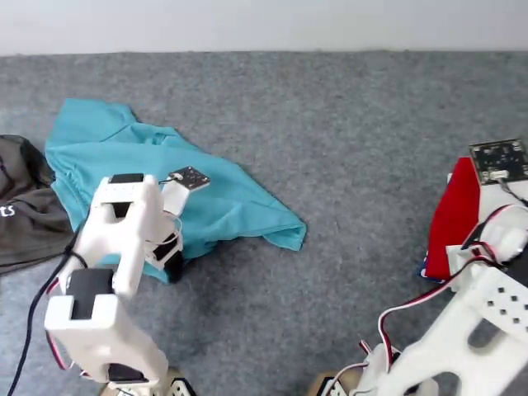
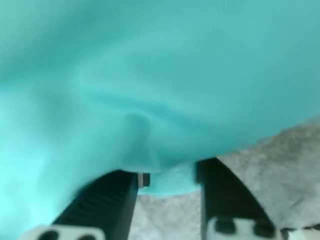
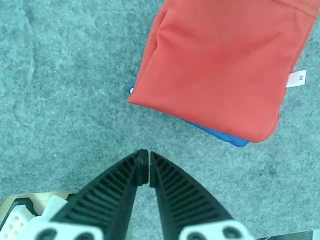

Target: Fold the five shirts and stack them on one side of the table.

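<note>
A teal shirt lies crumpled on the grey table's left half. My left gripper sits low at its near hem. In the left wrist view the left gripper is open, and the edge of the teal shirt lies between its black fingers. A red folded shirt rests on a blue one at the table's right side. My right gripper is shut and empty, hovering over bare felt just short of the red shirt.
A dark grey shirt lies bunched at the far left edge, touching the teal one. The grey felt table is bare across its middle and back. The right arm and its cables stand at the lower right.
</note>
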{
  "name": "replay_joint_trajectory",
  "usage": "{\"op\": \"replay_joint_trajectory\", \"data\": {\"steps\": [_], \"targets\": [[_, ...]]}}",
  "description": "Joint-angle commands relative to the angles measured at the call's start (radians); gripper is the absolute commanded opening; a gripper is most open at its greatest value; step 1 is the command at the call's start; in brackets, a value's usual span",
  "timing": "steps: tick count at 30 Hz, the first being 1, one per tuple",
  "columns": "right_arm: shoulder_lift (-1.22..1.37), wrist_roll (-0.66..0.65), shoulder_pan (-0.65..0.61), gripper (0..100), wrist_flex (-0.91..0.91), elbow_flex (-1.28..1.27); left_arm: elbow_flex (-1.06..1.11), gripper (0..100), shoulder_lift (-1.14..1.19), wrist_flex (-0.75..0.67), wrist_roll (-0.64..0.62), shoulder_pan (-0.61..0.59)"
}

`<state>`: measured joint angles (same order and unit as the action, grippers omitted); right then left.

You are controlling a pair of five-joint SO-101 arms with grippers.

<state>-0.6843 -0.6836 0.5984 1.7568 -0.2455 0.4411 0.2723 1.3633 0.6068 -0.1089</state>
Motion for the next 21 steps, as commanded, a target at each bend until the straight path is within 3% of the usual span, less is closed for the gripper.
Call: {"op": "replay_joint_trajectory", "data": {"steps": [1,4,9,18,21], "targets": [[-0.012,0.005,0.005,1.2,0.030,0.003,-0.082,10,0.127,0.069,-0.011,-0.012],[-0.013,0.005,0.005,1.2,0.030,0.003,-0.147,2,0.193,0.114,-0.011,-0.006],[-0.019,0.005,0.007,1.1,0.030,0.003,-0.156,1,0.126,0.169,-0.009,-0.003],[-0.012,0.005,0.004,0.9,0.028,0.003,-0.219,1,-0.466,0.336,-0.014,-0.009],[-0.010,0.009,-0.042,0.9,0.028,0.003,-0.262,1,-0.617,0.344,-0.114,-0.012]]}}
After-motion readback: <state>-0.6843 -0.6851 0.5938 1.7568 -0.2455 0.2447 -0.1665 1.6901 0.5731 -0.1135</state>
